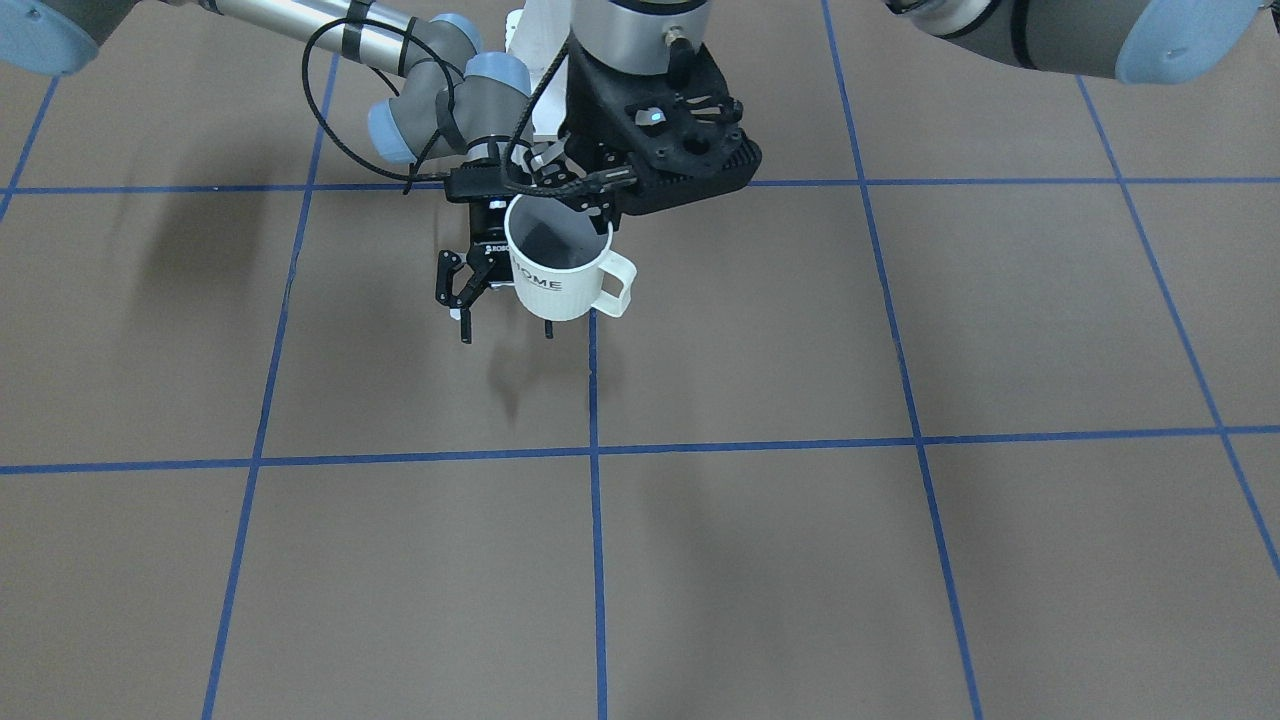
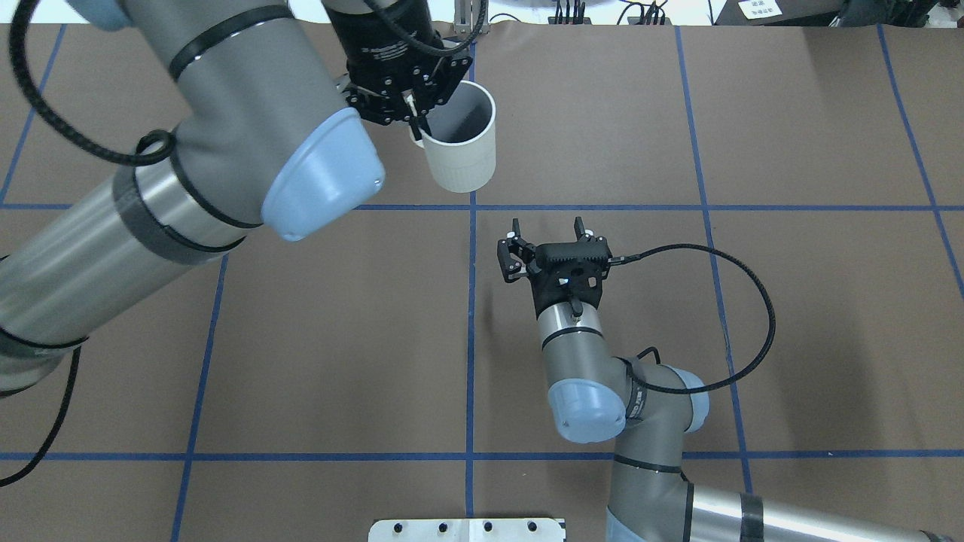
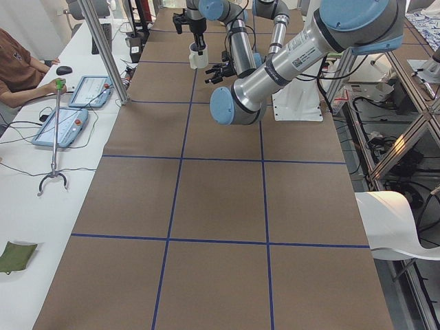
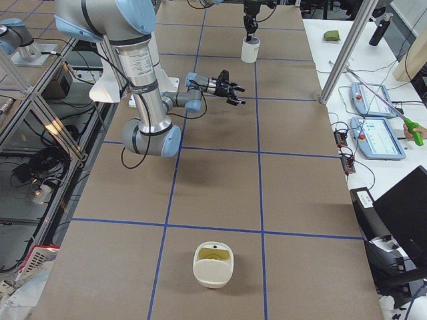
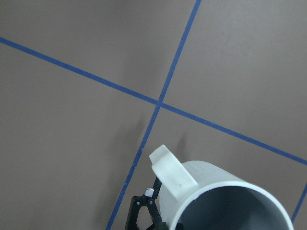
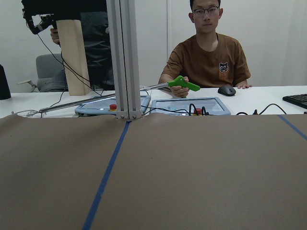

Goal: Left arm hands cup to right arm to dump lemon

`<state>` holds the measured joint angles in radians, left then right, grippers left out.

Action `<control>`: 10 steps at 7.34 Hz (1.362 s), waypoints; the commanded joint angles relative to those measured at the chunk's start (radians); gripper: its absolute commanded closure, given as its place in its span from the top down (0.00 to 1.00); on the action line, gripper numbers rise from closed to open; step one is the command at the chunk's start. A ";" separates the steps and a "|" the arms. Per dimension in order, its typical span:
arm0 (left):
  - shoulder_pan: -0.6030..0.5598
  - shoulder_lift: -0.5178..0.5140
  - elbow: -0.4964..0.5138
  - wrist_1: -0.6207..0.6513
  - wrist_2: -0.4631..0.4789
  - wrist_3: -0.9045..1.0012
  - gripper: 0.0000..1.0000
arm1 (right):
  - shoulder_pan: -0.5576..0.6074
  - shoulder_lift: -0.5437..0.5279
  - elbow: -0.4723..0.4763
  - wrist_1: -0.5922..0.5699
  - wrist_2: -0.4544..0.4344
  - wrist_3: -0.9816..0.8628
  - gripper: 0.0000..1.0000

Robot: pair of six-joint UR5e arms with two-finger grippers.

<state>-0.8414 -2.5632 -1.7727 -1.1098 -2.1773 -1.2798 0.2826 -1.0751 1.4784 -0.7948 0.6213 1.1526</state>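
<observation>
Nearest the overhead lens, the left arm (image 2: 226, 150) fills the bench's left half with its smooth grey tube and pale blue cap. The left gripper (image 2: 416, 128), a bulky perforated black housing, is clamped on the rim of the cup (image 2: 461, 158) and holds it mouth up, clear of the surface, toward the operators' long edge. It is matte white, ribbed low on its wall and grey inside, with a squarish handle; its contents cannot be made out. The right gripper (image 2: 547, 226), slim and black, hangs apart from it, nearer the robot's edge, with its fingers spread. Broad squares of matte brown mat (image 1: 800, 560), ruled in blue tape (image 1: 595, 520), run to the right end, where a cream squarish bowl (image 4: 213, 277) sits.
</observation>
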 commanded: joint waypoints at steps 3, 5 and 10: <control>-0.125 0.494 -0.310 -0.018 -0.002 0.437 0.00 | 0.305 -0.282 0.234 0.062 0.590 -0.144 1.00; -0.157 0.723 -0.314 -0.263 -0.031 0.533 0.00 | 0.566 -0.365 0.264 0.045 1.025 -0.302 1.00; -0.251 0.986 -0.194 -0.512 -0.108 0.689 0.00 | 0.981 -0.529 0.257 -0.124 1.621 -0.734 1.00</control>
<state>-1.0718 -1.5999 -2.0020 -1.6171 -2.2843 -0.6240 1.2151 -1.5533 1.7358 -0.9121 2.1530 0.4580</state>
